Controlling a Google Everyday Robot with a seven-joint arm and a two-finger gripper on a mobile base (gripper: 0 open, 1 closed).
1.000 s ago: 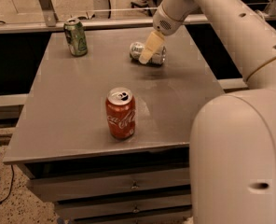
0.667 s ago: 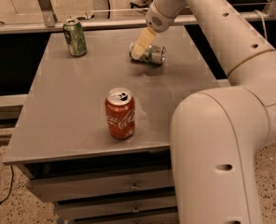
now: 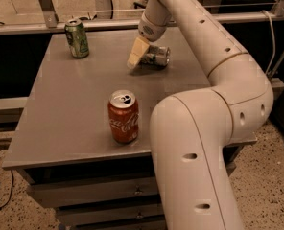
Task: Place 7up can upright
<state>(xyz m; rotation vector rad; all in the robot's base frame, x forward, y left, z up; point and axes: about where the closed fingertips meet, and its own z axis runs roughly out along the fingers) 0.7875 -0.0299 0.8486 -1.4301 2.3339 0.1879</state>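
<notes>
The 7up can [image 3: 156, 56], silvery with green lettering, lies on its side on the grey table [image 3: 70, 104] toward the back right. My gripper [image 3: 136, 55] hangs just left of the can, its pale fingers [image 3: 137, 51] reaching down to the table top by the can's left end. The can is not lifted and rests on the table.
A darker green can [image 3: 77, 38] stands upright at the back left. A red Coca-Cola can [image 3: 123, 117] stands upright near the front middle. My arm [image 3: 204, 128] fills the right side and hides the table's right front. A rail [image 3: 84, 25] runs behind the table.
My gripper has shifted left, from over the lying can to its left end. The can has stayed in place on its side.
</notes>
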